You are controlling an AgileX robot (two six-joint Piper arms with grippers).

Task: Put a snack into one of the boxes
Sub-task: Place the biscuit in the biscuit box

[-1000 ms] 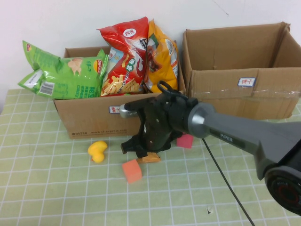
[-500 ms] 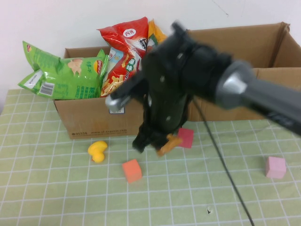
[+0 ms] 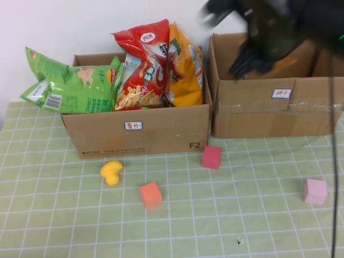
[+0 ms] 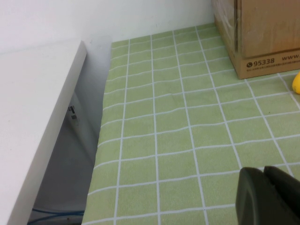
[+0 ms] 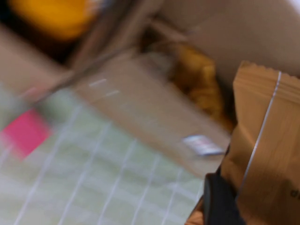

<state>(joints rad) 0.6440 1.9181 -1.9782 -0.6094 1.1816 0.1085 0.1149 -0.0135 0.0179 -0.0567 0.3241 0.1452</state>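
Note:
My right gripper [image 3: 252, 54] is blurred with motion, high over the near left part of the open right cardboard box [image 3: 269, 107]. In the right wrist view it [image 5: 229, 187] is shut on a brown snack packet [image 5: 267, 140], with that box's front wall and label below it. The left cardboard box [image 3: 140, 131] holds a green chip bag [image 3: 75, 88], a red one [image 3: 142, 64] and a yellow one [image 3: 185, 64]. My left gripper [image 4: 265, 176] is shut and empty, low over the green checked cloth near the table's left edge, out of the high view.
On the cloth lie a yellow toy [image 3: 111, 172], an orange cube [image 3: 151, 194], a magenta cube [image 3: 211, 157] and a pink cube [image 3: 315, 191]. A white shelf [image 4: 33, 117] stands beside the table's left edge.
My right gripper has risen from the cloth in front of the left box and swung up and right to above the right box, carrying the snack packet.

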